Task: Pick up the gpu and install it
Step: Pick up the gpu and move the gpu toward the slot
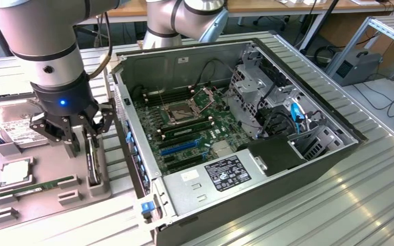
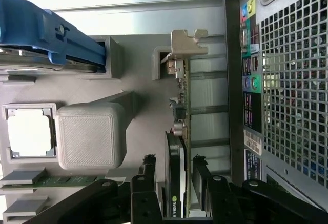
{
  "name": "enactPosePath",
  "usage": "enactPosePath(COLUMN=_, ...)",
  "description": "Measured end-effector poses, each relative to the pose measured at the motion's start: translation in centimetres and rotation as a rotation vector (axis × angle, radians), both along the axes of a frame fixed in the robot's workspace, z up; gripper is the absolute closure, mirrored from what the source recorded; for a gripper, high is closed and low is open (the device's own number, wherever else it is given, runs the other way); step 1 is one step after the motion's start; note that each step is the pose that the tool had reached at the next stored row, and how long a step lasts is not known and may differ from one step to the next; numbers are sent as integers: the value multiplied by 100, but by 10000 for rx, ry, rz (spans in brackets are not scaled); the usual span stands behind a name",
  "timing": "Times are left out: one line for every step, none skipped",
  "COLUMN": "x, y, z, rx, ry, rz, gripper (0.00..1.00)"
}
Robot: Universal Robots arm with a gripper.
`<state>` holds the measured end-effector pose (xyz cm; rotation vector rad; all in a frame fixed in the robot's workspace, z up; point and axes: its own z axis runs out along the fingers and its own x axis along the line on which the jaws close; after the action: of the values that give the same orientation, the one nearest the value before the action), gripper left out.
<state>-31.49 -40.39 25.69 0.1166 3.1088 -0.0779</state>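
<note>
gpu point(image 1: 94, 171) pickup, grabbing stage. Big stuff first: the open pc case point(image 1: 272, 200) sits on the exterior view's right, with the grey parts tray point(image 1: 46, 171) just beside it. The card stands on edge in a tray slot, silver bracket point(image 2: 188, 42) at the end away from me. My gripper point(image 2: 173, 160) is down over it, jaws part open, 1 finger point(image 2: 148, 170) by each flat face, a small gap on both sides, nothing held. Imo the trick: stay centred so both sides touch together, squeeze the black shroud rather than bare board, and keep the 2 fingers square so the card doesn't tilt.
</note>
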Motion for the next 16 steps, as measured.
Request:
enactPosePath(x=0, y=0, z=-6, rx=0, ry=0, rz=0, gripper=58)
enactPosePath(x=0, y=0, z=-14, rx=0, ry=0, rz=0, gripper=58)
enactPosePath(x=0, y=0, z=-22, rx=0, ry=0, rz=0, gripper=58)
enactPosePath(x=0, y=0, z=-38, rx=0, ry=1, rz=0, gripper=58)
enactPosePath(x=0, y=0, z=-58, rx=1, ry=0, rz=0, gripper=58)
enactPosePath(x=1, y=0, z=-72, rx=0, ry=0, rz=-1, gripper=58)
enactPosePath(x=1, y=0, z=-84, rx=1, ry=0, rz=-1, gripper=58)
enactPosePath(x=2, y=1, z=-91, rx=1, ry=0, rz=-2, gripper=58)
enactPosePath(x=3, y=1, z=-99, rx=1, ry=0, rz=-4, gripper=58)
enactPosePath(x=3, y=1, z=-105, rx=0, ry=0, rz=-5, gripper=58)
enactPosePath(x=3, y=1, z=-110, rx=0, ry=0, rz=-6, gripper=58)
enactPosePath(x=3, y=1, z=-115, rx=0, ry=0, rz=-6, gripper=58)
enactPosePath(x=4, y=1, z=-122, rx=1, ry=-1, rz=-6, gripper=58)
enactPosePath(x=4, y=1, z=-127, rx=0, ry=0, rz=-6, gripper=58)
enactPosePath(x=5, y=1, z=-130, rx=0, ry=1, rz=-6, gripper=58)
enactPosePath(x=5, y=1, z=-132, rx=-1, ry=2, rz=-6, gripper=58)
